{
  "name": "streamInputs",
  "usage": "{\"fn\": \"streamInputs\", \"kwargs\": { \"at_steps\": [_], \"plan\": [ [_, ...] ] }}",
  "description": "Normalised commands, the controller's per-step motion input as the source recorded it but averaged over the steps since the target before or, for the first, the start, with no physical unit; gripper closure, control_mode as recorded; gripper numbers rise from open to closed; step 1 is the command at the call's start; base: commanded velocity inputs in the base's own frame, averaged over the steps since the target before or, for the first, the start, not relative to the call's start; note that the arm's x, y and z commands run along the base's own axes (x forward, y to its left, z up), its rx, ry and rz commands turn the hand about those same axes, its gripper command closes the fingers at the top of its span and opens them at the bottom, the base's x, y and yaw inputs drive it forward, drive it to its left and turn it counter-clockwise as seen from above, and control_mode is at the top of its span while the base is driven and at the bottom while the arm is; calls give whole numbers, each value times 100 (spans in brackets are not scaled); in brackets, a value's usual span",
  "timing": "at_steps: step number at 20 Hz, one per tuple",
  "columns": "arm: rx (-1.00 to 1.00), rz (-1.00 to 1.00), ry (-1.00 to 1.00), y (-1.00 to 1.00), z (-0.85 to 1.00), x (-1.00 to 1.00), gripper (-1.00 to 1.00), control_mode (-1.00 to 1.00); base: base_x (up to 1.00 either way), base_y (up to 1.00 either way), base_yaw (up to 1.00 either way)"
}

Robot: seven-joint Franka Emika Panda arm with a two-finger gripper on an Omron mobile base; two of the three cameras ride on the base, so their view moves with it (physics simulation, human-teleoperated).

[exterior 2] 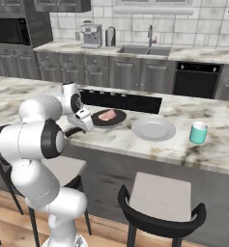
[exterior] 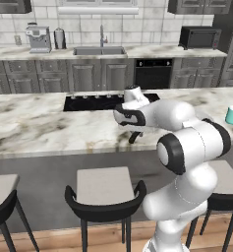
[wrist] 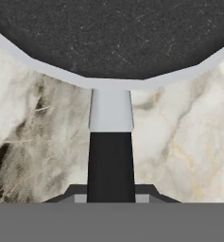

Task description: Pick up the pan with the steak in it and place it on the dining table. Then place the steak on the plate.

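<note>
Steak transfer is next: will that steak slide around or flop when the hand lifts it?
The steak is a thin, flat slab lying loose in the pan, so it would likely droop at its unsupported edges. It probably slides easily on the smooth pan floor. It looks light for its size; the plate sits right beside.

The light around me is even and flat, with no clear source and no glare on the dining table (exterior 2: 203, 154) or on my own white shell. Shadows are faint: a soft dark patch lies under the pan (exterior 2: 117, 123), and the stools below the table sit in dimmer grey. Both base views are somewhat soft and blocky, with the far cabinets a little blurred. My hand view is sharper on the marble veins, and the pan's rim there looks faceted rather than round. Edges show no bending.
</note>
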Motion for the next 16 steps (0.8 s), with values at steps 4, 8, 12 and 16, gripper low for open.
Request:
{"fn": "streamInputs", "kwargs": {
  "at_steps": [4,8,12,16],
  "plan": [
    [0,0,-1,-2,0,0,-100,-100,0,0,0],
    [4,-1,-8,-14,30,-1,-100,-100,0,0,0],
    [5,-2,-4,-18,42,12,-100,-100,0,0,0],
    [6,-2,-4,-28,41,17,-100,-100,0,0,0]
  ]
}}
